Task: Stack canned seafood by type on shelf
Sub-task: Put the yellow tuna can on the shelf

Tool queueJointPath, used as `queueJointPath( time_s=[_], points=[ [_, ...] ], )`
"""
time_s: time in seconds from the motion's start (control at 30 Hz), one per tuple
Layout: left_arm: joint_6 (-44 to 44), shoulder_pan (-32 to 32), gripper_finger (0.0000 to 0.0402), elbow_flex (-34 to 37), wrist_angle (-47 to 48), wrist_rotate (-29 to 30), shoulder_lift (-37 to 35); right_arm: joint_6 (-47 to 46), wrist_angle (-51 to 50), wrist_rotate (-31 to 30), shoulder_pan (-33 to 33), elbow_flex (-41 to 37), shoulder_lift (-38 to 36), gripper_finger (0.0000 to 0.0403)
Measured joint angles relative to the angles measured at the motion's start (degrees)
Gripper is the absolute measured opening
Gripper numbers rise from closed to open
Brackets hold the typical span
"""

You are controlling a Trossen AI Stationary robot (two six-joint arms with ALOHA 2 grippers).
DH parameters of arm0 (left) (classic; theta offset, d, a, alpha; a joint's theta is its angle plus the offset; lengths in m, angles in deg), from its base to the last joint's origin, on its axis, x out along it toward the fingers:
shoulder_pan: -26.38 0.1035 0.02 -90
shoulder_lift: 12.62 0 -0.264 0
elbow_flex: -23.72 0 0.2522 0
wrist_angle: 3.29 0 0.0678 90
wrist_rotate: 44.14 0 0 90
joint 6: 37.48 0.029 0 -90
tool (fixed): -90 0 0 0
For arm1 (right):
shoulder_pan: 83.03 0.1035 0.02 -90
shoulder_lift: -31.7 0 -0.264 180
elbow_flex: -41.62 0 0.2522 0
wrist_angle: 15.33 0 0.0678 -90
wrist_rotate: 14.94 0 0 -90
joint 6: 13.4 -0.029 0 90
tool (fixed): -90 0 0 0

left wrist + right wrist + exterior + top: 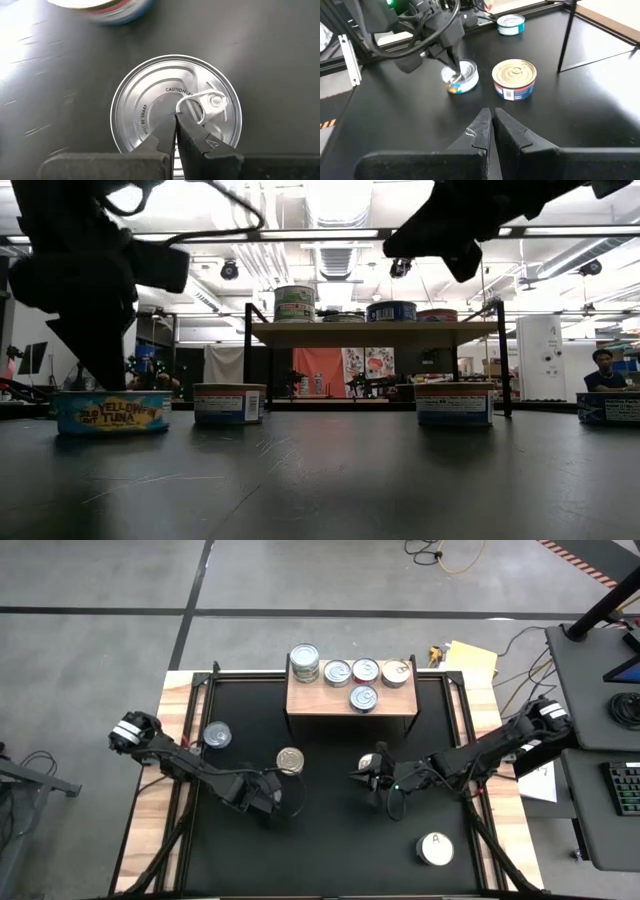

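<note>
The wooden shelf [350, 705] carries several silver-topped tins, two of them stacked at its left end [304, 662]. On the black table stand a silver tin [217, 735], a gold-topped tin [290, 760] and the white "A" tin [435, 849]. My left gripper [175, 119], shut, points down onto a yellowfin tuna tin [175, 107], [110, 411]. In the high view the gripper hides this tin. My right gripper [491, 120] is shut and hangs above the table at mid-right [373, 772], over another tin [453, 402], and touches nothing. My left gripper comes from above, pointing down, with its shut fingertips [455, 70] on the tuna tin's silver lid, right beside the pull ring [192, 102]. Whether a tip is inside the ring, I cannot tell. The tin sits flat on the table.
The shelf's dark legs [567, 35] stand on the table's far half. The gold-topped tin [514, 77] sits close beside the tuna tin [462, 81]. The near half of the black tabletop [330, 850] holds only the "A" tin and the tuna tin. A person sits in the room behind [601, 365].
</note>
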Motion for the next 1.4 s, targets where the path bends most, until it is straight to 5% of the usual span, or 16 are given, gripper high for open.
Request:
queueJointPath(
  time_s=[0.3, 0.8, 1.0, 1.4],
  points=[
    [0.2, -1.4, 0.0000, 0.0, -9.2, 1.0, 0.1, -0.4, 0.1, 1.7, 0.0, 3.7, 5.2, 0.0013],
    [6.9, -9.5, 0.0000, -5.4, -2.0, 6.8, -0.3, 3.5, -2.3, 4.2, -0.2, 19.5, 21.5, 0.0013],
    [6.1, -14.7, 0.0000, -4.9, -1.7, 10.7, -0.4, -1.4, -6.4, 9.0, -1.2, 26.9, 26.1, 0.0013],
    [4.3, -16.2, 0.0000, -0.5, -1.5, 15.3, -0.4, -10.2, -6.5, 8.9, -2.1, 31.9, 33.5, 0.0013]
  ],
)
